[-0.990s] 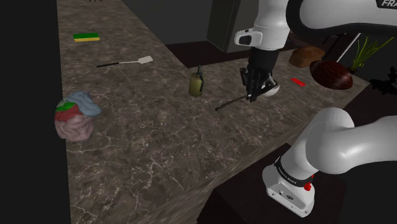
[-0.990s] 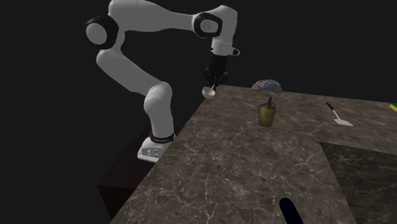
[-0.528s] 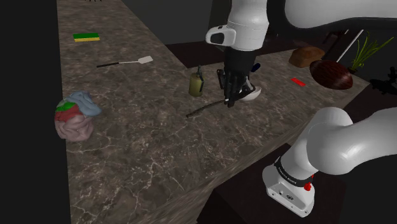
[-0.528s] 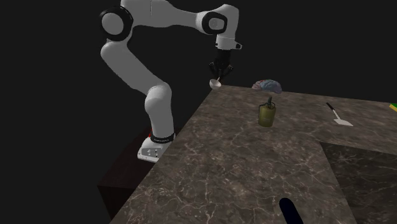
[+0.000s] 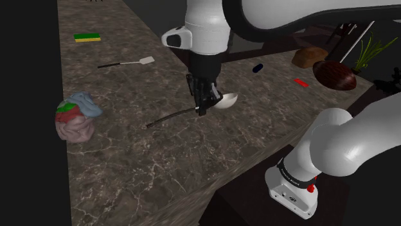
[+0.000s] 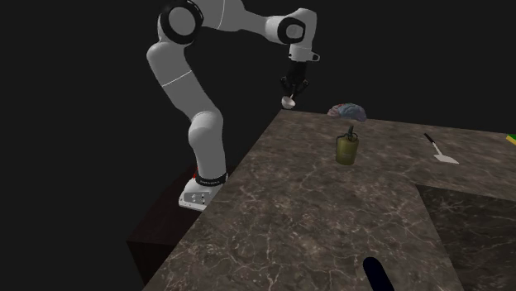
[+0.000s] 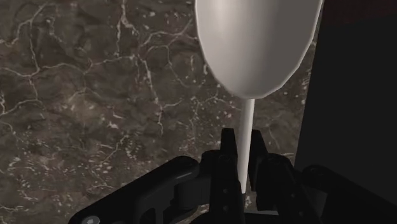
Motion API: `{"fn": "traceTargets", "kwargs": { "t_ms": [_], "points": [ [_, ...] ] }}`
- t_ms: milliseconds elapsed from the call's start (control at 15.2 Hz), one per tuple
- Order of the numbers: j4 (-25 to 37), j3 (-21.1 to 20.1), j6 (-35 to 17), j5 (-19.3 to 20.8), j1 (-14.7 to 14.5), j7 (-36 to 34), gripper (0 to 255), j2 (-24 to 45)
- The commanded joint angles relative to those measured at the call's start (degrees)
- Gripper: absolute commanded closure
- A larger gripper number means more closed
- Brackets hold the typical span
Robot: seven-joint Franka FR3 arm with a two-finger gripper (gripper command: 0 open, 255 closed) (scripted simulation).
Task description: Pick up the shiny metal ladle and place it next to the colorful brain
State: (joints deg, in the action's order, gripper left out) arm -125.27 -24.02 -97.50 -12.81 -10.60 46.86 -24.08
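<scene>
– Near the centre of the shoulder view, what has the all-black two-finger gripper (image 5: 204, 106) got?

– Its fingers (image 7: 226, 145) are closed to a narrow slit on the pale grey, smooth ladle (image 5: 226, 101), clasping the thin handle just behind the rounded bowl. The ladle looks clear of the dark, white-veined stone counter (image 5: 160, 167). Its bowl is to the right of the hand and its long handle slants down toward the lower left.

– And the target?

– The pink, folded brain (image 5: 76, 117), topped with blue, green and red patches, sits at the frame's middle left, well apart from the ladle. I judge this to be the carry, roughly halfway through the task.

– How is it carried well?

– Slowly and level. The grip is at one end, so the long handle works as a lever and could swivel between the pads if jerked. The handle tip hangs lowest, so the arm should not drop until the ladle is over bare stone.

– Anything in the way?

– A white-bladed spatula (image 5: 128, 63) and a green-and-yellow sponge (image 5: 87, 37) lie toward the upper left, well off a straight line to the brain. In the second exterior view an olive-green bottle (image 6: 347, 147) stands right of centre, nearer the camera than the brain. It is best to pass wide of it.

– And the set-down?

– The handle tip leads, so stop short enough that it doesn't prod the brain. Lower until the ladle rests on the counter just beside it, and only then spread the fingers.
</scene>
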Motion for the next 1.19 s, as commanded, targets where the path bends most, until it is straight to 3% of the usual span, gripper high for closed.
{"fn": "traceTargets", "kwargs": {
  "t_ms": [0,528,924,1122],
  "points": [
    [3.7,-2.0,-0.7,0.7,0.1,-2.5,255,4.2],
    [21.3,-9.8,-1.1,7.8,-1.2,-14.7,255,22.9],
    [39.0,-12.3,2.5,17.0,-7.1,-24.0,255,39.4],
    [36.6,-12.1,0.2,16.9,-7.1,-23.8,255,39.3]
  ]
}}
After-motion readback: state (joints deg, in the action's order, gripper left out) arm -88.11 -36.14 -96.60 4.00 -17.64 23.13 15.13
